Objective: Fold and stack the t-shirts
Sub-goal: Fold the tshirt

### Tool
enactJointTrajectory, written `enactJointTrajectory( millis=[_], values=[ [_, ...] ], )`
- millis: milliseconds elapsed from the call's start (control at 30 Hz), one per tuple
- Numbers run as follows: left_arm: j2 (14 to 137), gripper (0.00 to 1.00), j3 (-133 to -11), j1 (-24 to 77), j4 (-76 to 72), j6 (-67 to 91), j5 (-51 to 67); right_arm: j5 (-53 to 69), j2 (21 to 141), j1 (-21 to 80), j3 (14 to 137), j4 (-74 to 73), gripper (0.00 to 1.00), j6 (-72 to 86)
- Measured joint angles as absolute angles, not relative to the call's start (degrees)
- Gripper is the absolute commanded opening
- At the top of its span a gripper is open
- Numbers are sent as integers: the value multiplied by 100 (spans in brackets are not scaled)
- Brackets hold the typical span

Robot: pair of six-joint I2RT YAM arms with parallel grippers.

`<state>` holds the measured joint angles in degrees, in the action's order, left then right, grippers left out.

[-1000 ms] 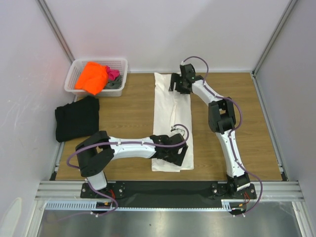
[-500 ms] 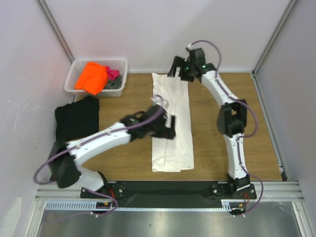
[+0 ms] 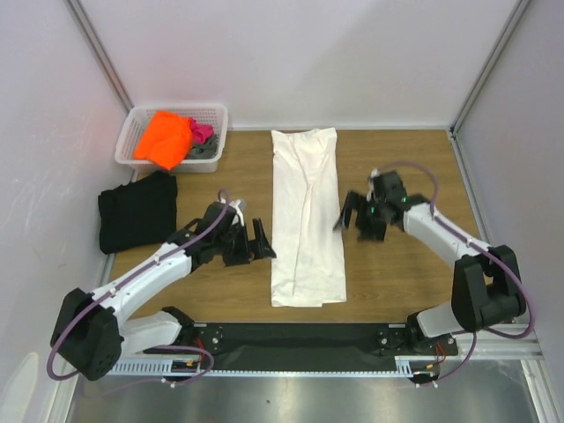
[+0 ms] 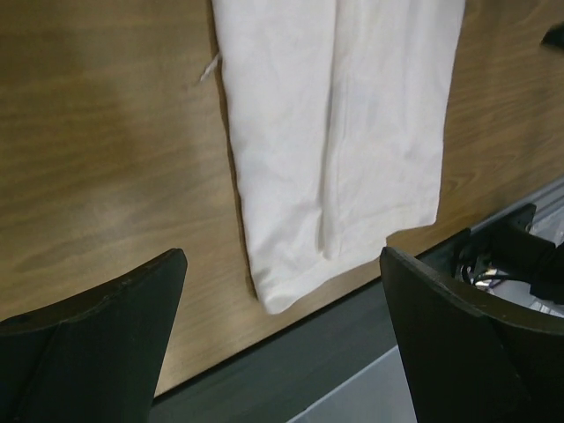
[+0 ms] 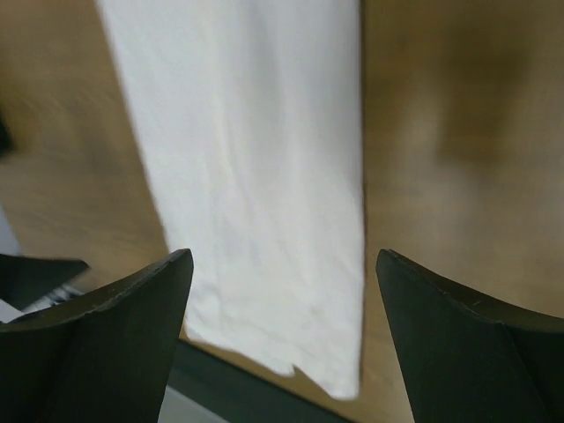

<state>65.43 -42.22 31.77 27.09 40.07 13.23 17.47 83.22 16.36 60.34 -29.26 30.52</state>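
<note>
While the left pincer (image 3: 264,240) and right pincer (image 3: 346,214) gape wide, both empty, flanking the narrow folded white t-shirt (image 3: 306,220), a black t-shirt (image 3: 137,211) lies near the basket (image 3: 214,112).

A long folded white shirt (image 3: 306,216) lies down the middle of the tabletop (image 3: 414,159). Bare wood runs along both of its long sides, where the left pincer (image 3: 263,241) and right pincer (image 3: 352,220) hover with jaws wide. A black shirt (image 3: 137,211) lies at the left edge, and a basket (image 3: 211,113) fills the far left corner. Walls (image 3: 352,62) close three sides.
</note>
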Motion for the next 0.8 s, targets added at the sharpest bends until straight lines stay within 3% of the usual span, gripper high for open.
enactJointTrajectory(
  millis=[167,233,433,800],
  values=[
    [5822,96,-3170,3387,2303,4508,1476,1898,7393,1855,4139,-3258,79,3446],
    [5177,95,-2539,3765,2132,4890,1439,2069,6351,1929,3430,-3245,78,3776],
    [4724,91,-2040,5124,1973,5867,711,2128,5419,2508,2482,-2786,67,4278],
    [5186,75,-2014,6031,1800,6923,-351,1828,5352,3343,2008,-2576,55,4917]
  ],
)
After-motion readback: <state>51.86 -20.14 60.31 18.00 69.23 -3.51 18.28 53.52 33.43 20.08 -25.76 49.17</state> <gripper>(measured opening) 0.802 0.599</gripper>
